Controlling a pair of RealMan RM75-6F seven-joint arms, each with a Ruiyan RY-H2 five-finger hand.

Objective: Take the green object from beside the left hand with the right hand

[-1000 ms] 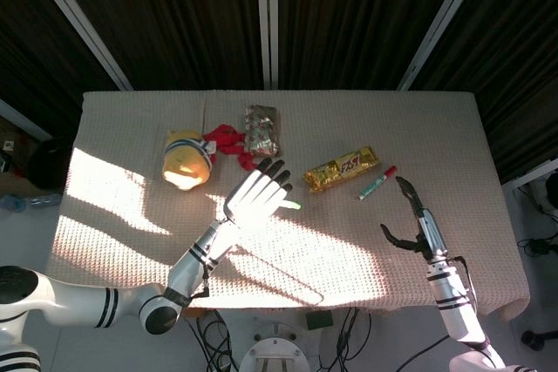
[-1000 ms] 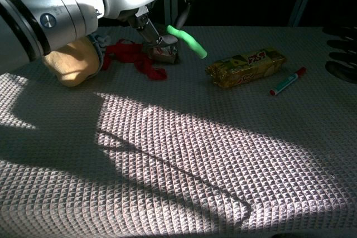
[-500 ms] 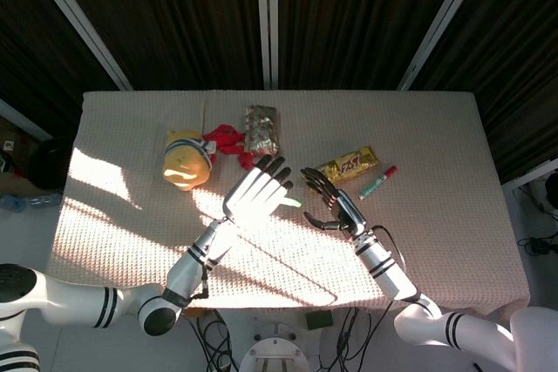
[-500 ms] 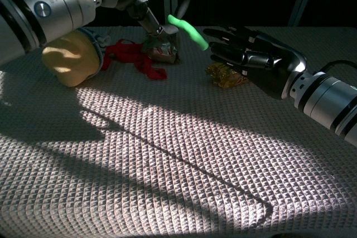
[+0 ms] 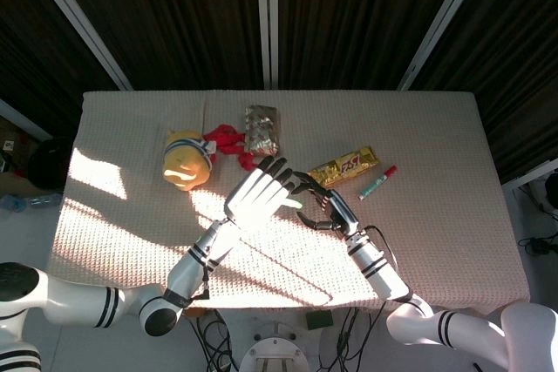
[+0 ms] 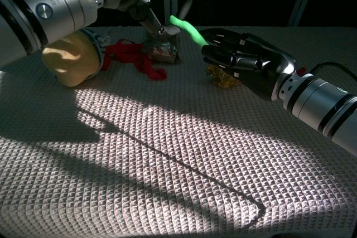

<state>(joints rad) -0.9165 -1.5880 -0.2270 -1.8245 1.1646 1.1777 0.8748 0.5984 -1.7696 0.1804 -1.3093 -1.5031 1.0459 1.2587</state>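
The green object point(image 6: 187, 29) is a short bright green stick held up off the table. My left hand point(image 5: 257, 193) grips its upper end between its fingers, with the white back of the hand facing the head camera. In the head view only the tip of the green object point(image 5: 293, 204) shows beside that hand. My right hand point(image 6: 245, 62), dark-fingered, hovers just right of the stick with its fingers apart and slightly curled. Its fingertips point(image 6: 211, 42) reach the stick's lower end without closing on it. In the head view the right hand point(image 5: 321, 202) sits close beside the left.
On the cloth-covered table point(image 5: 436, 128) lie a yellow plush toy point(image 5: 186, 158), a red tangle point(image 5: 225, 141), a foil packet point(image 5: 261, 128), a yellow snack bar point(image 5: 344, 165) and a green-and-red marker point(image 5: 377, 182). In the chest view the snack bar point(image 6: 223, 77) is partly hidden behind the right hand.
My right hand has come in from the table's right side to the green stick and edged closer over the last half second. The left hand has stayed nearly still.
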